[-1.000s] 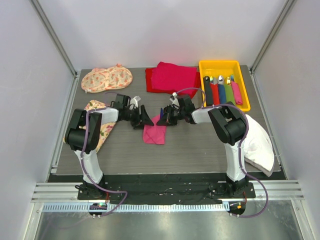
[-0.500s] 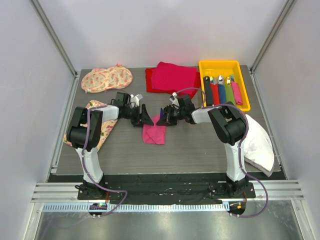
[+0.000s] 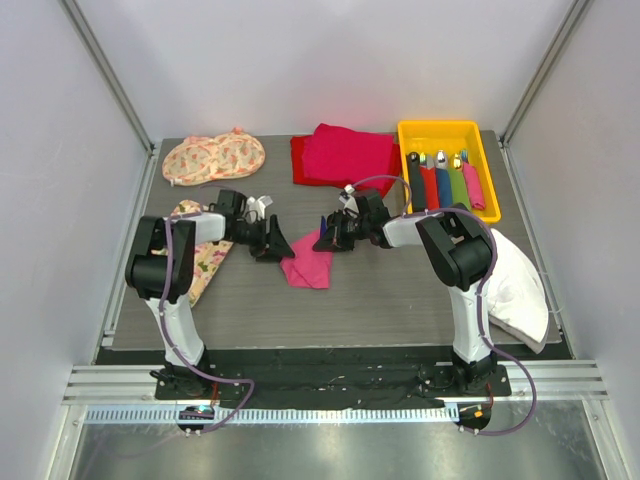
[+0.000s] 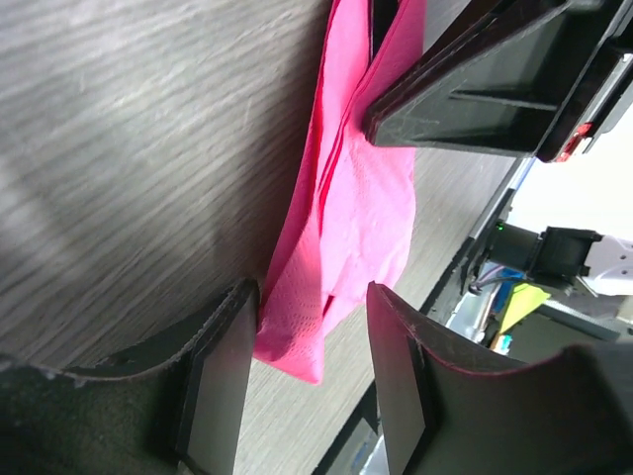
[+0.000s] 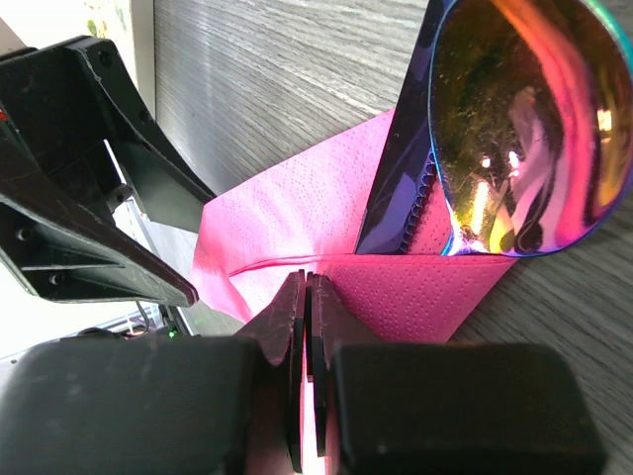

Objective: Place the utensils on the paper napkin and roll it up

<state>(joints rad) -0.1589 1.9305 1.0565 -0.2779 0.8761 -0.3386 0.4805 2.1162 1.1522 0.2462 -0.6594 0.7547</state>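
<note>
**Napkin (image 3: 308,268) caught between two arms at mid-table**

Right gripper (image 5: 306,287), jaws closed flat, appears to pinch a fold of the pink napkin. Just beside its tips, a spoon (image 5: 524,129) and a knife with a dark, serrated blade rest on the paper. Left gripper (image 4: 312,366) stands part open, fingers straddling the napkin's closest corner without clamping it. From above, the napkin lies between the two, just right of the left gripper and nearer than the right one, its long axis running far to near. The likely next move is for the left jaws to close on that corner. More utensils sit in the yellow tray (image 3: 440,125) at far right.
</note>
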